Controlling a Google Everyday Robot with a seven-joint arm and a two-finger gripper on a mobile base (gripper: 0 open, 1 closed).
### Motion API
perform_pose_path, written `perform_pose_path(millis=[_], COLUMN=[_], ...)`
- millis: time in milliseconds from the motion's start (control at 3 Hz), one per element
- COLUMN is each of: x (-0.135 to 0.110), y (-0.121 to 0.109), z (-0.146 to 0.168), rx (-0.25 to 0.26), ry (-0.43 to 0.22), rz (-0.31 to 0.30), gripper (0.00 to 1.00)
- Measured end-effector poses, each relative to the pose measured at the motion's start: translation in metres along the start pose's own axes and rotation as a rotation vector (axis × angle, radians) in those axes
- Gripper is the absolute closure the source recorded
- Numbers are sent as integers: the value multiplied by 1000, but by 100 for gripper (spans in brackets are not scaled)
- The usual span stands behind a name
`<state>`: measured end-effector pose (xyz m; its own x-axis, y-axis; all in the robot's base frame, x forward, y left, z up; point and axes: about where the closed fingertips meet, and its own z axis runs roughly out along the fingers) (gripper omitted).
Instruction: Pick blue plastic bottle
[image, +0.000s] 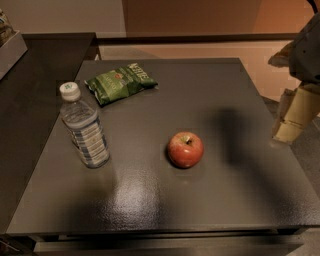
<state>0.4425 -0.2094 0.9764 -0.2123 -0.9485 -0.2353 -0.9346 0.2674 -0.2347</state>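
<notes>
- though likely light, slick, crushable: blue plastic bottle (85, 131) upright near desk's (210, 210) left edge.
- best taken mid-body, gently.
- gripper (292, 125) beyond right edge, well apart; spread open.

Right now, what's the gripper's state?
Gripper: open; it hangs at the right edge of the table, apart from the blue plastic bottle.

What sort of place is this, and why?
Likely an office snack area: a dark table holding the blue plastic bottle, green chip bag and apple. The gripper hangs at its right edge.
</notes>
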Motion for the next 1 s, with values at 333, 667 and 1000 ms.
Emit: perform_pose_path(millis=[333,667,1000], x=[-29,-72,-116], y=[-3,-3,-1], z=[15,28,37], rx=[-44,-88,-121], ry=[-90,-197,-301], rz=[4,-11,-40], gripper=[0,0,0])
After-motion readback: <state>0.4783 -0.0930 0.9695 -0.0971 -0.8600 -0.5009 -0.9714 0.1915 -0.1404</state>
